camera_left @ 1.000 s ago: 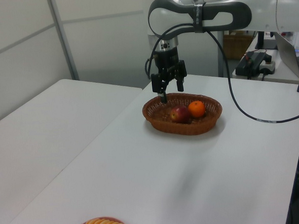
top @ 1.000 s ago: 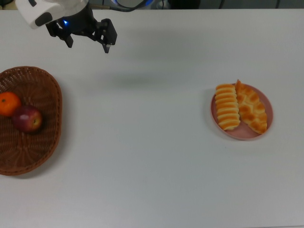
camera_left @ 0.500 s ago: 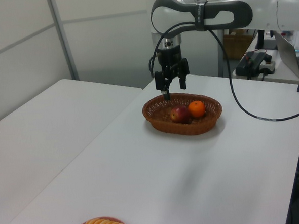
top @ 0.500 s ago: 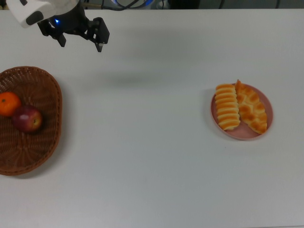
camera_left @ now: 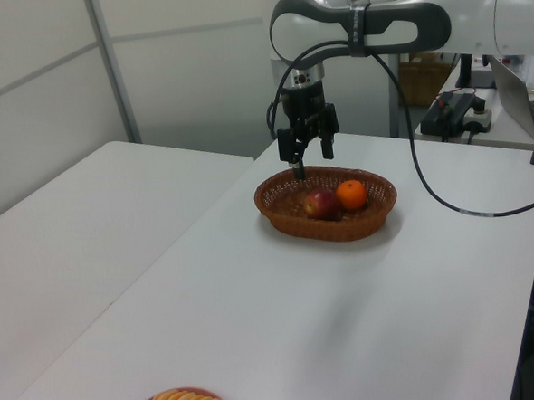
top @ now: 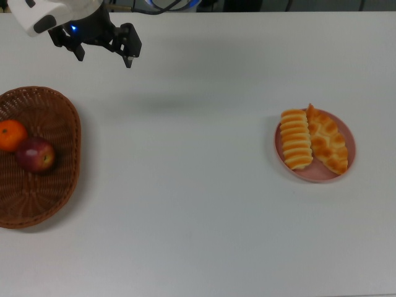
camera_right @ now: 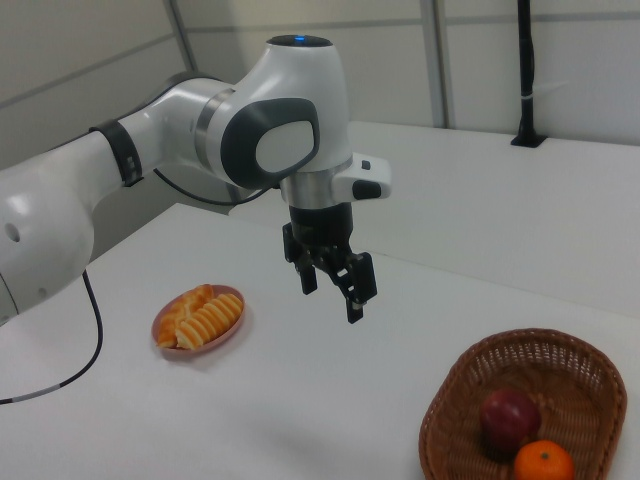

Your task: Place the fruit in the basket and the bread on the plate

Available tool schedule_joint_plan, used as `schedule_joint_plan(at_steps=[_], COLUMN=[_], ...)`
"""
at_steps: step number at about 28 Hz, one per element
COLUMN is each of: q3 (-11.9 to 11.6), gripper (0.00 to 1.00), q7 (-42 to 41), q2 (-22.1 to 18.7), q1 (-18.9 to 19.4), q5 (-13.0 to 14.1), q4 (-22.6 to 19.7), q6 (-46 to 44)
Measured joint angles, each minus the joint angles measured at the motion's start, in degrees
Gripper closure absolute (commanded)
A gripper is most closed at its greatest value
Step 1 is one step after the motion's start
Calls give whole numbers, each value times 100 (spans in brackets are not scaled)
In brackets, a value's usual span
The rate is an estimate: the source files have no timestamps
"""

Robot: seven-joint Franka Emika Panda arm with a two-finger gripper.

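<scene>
The apple (top: 36,154) and tangerine (top: 12,135) sit touching in the basket (top: 62,111) at the top view's left. Both loaves (top: 312,138) lie side by side on the plate (top: 348,143), right. The gripper (top: 104,52) hangs empty above the table (top: 198,204), fingers spread.

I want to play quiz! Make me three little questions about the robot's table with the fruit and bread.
1. True or false: the apple and the tangerine lie in the basket.
2. How many loaves lie on the pink plate?
3. Is the gripper holding A) an apple, B) bread, or C) nothing?

Key: 1 true. 2 two: the striped loaf and the braided loaf. 3 C; it is open above the table.
</scene>
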Motion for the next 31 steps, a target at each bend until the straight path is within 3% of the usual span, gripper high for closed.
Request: schedule_joint_plan(at_steps=[31], q3=[0], gripper=[0], q7=[-46], q2=[18], q1=[-1], q5=[-98], q4=[-30], q6=[0])
